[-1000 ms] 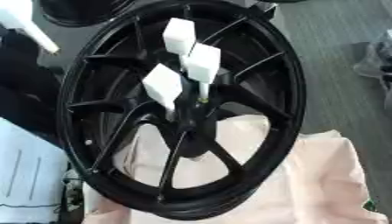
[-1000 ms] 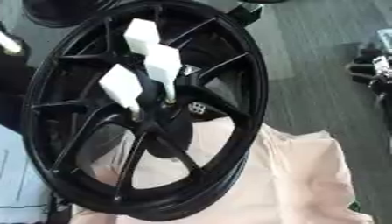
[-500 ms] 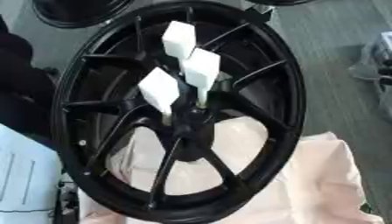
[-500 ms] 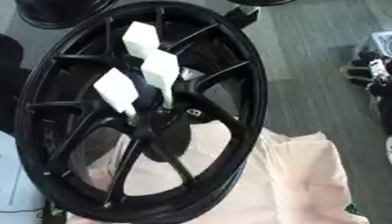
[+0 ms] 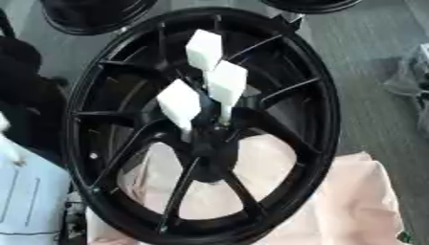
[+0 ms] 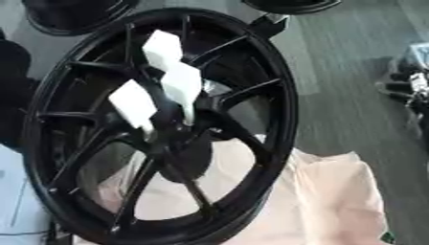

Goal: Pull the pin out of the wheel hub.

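Note:
A large black spoked wheel (image 5: 328, 119) stands tilted in the middle of both views. Three white pins rise side by side from its hub (image 5: 209, 143). Each pin has a blocky white head: the top one (image 5: 204, 49), the middle one (image 5: 227, 83) and the lower left one (image 5: 179, 103). Their thin stems run down into the hub. My right hand shows at the right edge, and nothing touches the pins.
A pale pink cloth (image 5: 360, 201) lies under and behind the wheel's lower right. Other black wheels (image 5: 92, 14) sit at the top edge. A dark bulk (image 5: 29, 100) fills the left edge above a white sheet (image 5: 25, 191). My dark right hand is over the grey floor at right.
The whole picture has shifted, so the camera moved. A white object at the upper left has moved down to the left edge and a dark bulk now shows where it was. The pins stay in the hub.

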Motion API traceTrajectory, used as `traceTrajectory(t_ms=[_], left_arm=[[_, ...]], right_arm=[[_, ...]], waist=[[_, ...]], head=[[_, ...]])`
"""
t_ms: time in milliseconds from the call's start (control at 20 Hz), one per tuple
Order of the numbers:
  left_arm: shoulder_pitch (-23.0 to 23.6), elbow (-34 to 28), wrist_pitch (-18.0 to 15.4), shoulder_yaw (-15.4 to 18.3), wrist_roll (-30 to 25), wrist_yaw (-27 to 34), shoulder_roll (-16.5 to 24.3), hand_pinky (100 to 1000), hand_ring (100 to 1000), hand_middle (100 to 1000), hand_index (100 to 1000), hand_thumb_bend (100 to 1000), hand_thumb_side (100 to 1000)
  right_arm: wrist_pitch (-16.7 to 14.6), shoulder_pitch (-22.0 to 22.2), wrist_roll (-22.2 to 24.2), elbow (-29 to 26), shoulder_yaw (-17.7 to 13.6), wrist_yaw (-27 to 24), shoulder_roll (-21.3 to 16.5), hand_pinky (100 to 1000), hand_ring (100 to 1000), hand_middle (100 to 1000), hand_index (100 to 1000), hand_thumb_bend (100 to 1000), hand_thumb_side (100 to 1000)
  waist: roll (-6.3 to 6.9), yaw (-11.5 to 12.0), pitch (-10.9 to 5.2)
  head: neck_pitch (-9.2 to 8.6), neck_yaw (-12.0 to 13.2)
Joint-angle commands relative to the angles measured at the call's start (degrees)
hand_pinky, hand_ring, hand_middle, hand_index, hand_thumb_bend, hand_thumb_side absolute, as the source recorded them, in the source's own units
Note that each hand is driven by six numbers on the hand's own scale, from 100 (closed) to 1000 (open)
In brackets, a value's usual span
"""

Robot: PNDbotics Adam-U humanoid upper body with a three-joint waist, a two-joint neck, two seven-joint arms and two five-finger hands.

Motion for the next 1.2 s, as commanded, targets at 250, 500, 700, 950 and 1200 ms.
traceTrajectory(t_ms=[250,500,700,950,1200], left_arm=[[-1.5,-0.9,1.7,1.4,4.6,4.1,0.5,757,758,715,808,373,677],[-5.3,-5.5,0.8,0.5,18.6,16.9,-4.9,668,697,644,717,169,747],[-7.0,-8.1,0.1,-1.6,27.6,24.4,-8.3,658,690,639,712,153,766],[-8.7,-9.0,-1.5,-2.5,31.3,27.7,-11.8,640,682,641,706,139,811],[-10.8,-7.0,-2.3,-2.8,34.3,31.7,-16.3,651,696,657,709,237,774]], right_arm=[[0.0,-0.3,-0.1,-1.0,-0.6,0.4,-1.3,785,749,706,787,100,702],[0.0,-0.5,0.1,-1.0,-0.3,0.3,-1.2,785,749,705,786,100,700],[0.0,-0.8,0.3,-1.0,-0.1,0.1,-1.1,785,749,705,786,100,699],[0.1,-1.1,0.5,-1.0,0.0,-0.1,-0.8,784,749,705,786,100,696],[0.1,-1.9,0.8,-1.1,0.4,-0.4,0.0,785,749,705,786,100,692]], waist=[[-0.2,0.0,-0.99],[-0.4,-0.4,-1.13],[-0.56,-0.6,-1.12],[-0.85,-0.9,-1.16],[-1.92,-1.7,-0.95]], head=[[-0.2,0.2],[-0.1,0.9],[-0.24,1.1],[-0.2,1.4],[-0.46,2.4]])
